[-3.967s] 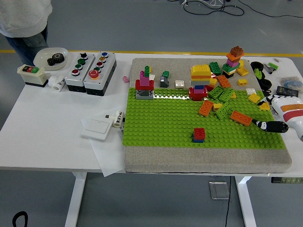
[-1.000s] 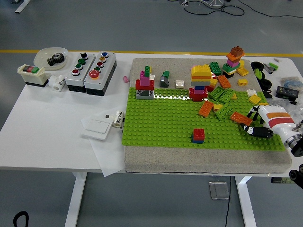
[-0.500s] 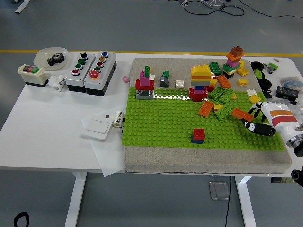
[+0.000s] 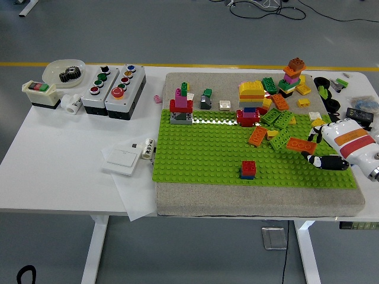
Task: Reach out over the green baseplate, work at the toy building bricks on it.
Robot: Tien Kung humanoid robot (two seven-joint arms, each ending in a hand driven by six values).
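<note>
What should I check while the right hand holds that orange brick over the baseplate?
1. Right hand over the green baseplate: ok, at its right edge.
2. Hand free of load: not ok, fingers closed, holding the orange brick.
3. Orange brick reachable: ok, its right end already between thumb and fingertips.
4. Contact with the brick: ok, fingers closed on it.
5. Neighbours clear: not ok, green bricks crowd its far-left side.
6. Red-on-blue stack out of the path: ok, well to the left.
</note>
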